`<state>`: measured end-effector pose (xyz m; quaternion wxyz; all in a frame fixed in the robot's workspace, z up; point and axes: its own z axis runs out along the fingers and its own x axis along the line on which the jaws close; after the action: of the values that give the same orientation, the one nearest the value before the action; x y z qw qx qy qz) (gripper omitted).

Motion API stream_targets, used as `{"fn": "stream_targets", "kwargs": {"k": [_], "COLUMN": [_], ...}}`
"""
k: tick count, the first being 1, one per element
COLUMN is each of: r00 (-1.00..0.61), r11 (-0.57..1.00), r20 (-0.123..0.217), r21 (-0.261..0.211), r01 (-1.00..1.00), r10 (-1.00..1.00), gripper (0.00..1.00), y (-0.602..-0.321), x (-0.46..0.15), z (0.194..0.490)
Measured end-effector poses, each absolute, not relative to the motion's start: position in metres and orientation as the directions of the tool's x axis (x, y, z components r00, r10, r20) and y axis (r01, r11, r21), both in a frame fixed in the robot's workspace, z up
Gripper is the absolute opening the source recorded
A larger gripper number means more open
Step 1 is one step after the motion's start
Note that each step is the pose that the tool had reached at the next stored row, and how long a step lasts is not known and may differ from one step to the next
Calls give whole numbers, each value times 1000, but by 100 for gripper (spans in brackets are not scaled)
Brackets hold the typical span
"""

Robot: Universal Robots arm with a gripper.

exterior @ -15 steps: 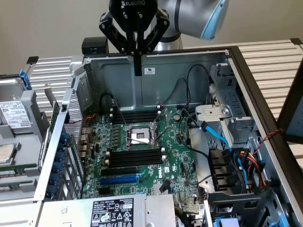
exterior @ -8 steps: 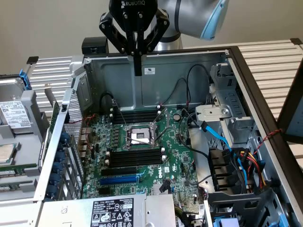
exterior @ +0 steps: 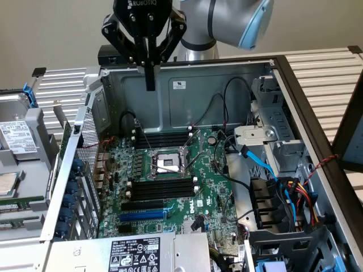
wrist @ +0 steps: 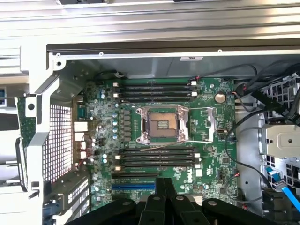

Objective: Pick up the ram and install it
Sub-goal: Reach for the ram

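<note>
1. A slatted table [exterior: 323, 73] carries an open computer case [exterior: 227, 85] lying on its side, with the inside facing up.
2. The robot's arm [exterior: 227, 20], grey with a light-blue cap, reaches in from behind the case's far wall.
3. A green motherboard [exterior: 210, 187] covers the case floor, with black wires looping over it toward the exterior view's right.
4. A hard drive [exterior: 17, 139] with a white label sits outside the case on the exterior view's left.
5. The black gripper [exterior: 150, 85] hangs over the far edge of the case, well above the board and touching nothing. Its fingers [wrist: 158, 187] are pressed tight together. I cannot tell whether anything thin is pinched between them.
6. The silver processor socket [exterior: 167, 164] sits mid-board between two banks of memory slots.
7. The far bank [exterior: 161, 139] and the near bank [exterior: 161, 190] show as black slots with white end clips.
8. A blue slot [exterior: 142, 216] lies just beside the near bank, toward the front.
9. The ram: I cannot pick it out for certain. A narrow dark-green strip [exterior: 66, 141] stands against the outside of the case wall on the exterior view's left, beside the vented grille. I cannot tell whether that is it.
10. A blue cable [exterior: 258, 161] crosses the drive bay on the exterior view's right.
11. A coin battery [wrist: 220, 97] sits near the far bank's end.
</note>
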<state>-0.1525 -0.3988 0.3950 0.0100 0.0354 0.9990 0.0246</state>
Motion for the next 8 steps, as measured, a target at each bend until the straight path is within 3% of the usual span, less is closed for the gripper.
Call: {"fn": "stream_targets", "kwargs": {"k": [8], "r00": [-997], "r11": [996], "r20": [-15], "r21": [63], "r01": [70], "r10": [71], "gripper": [11], "y": [-399], "x": [-189], "z": [395]}}
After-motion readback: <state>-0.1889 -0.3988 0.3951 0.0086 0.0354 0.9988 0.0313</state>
